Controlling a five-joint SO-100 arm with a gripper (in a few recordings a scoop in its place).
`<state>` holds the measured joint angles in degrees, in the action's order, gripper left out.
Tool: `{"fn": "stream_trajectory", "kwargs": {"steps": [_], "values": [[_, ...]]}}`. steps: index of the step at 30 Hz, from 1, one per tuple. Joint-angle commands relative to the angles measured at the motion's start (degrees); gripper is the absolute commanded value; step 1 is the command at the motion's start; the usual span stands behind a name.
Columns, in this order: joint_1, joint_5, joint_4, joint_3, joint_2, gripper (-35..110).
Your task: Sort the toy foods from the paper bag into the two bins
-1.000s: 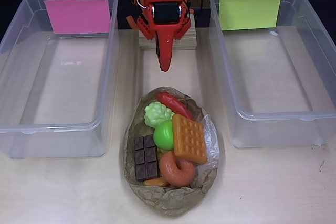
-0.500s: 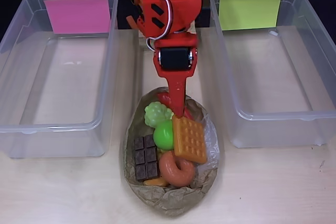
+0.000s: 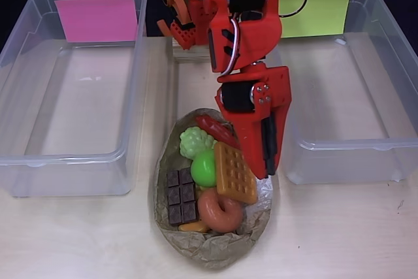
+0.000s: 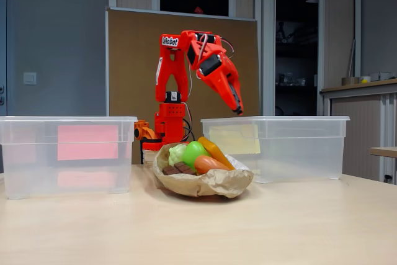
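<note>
Nearest the fixed camera, a crumpled brown paper bag (image 4: 205, 184) lies flattened on the pale wooden table (image 4: 198, 234), open like a shallow bowl and still piled with glossy plastic toy foods. From above they read clearly: a dark chocolate bar (image 3: 180, 195) at the left, a brown ring donut (image 3: 220, 210) toward the front, an orange croissant tip (image 3: 193, 227) peeking out beneath them, a bright green ball (image 3: 204, 166) in the middle, an orange square waffle (image 3: 235, 172) to its right, pale-green grapes (image 3: 195, 142) behind the ball, and a red chili (image 3: 214, 129) at the back edge. I cannot make out a banana.

On either side stand two large clear plastic tubs, well apart from each other with the bag between them: the pink-labelled bin (image 3: 72, 155) on the left of the overhead view, the yellow-green-labelled bin (image 3: 346, 142) on the right. Both look empty.

Behind the bag rises the orange-red arm. Its gripper (image 4: 237, 109) hangs in the air above the bag's right side, pointing down, touching nothing. It carries nothing, and its jaws are closed.

Sorting has apparently not begun. The pieces are heaped and slippery, so a descent onto the waffle's edge could skid off, nudge neighbours out, or snag the loose paper and drag the bag.
</note>
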<state>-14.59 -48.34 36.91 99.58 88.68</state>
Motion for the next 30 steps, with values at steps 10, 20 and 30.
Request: {"fn": "stream_trajectory", "kwargs": {"steps": [10,20,30], "values": [[6.15,-18.46,4.22,6.33,2.72,0],[5.63,-28.39,8.17,11.34,4.39,31],[2.2,-33.22,11.69,7.03,2.11,29]]}}
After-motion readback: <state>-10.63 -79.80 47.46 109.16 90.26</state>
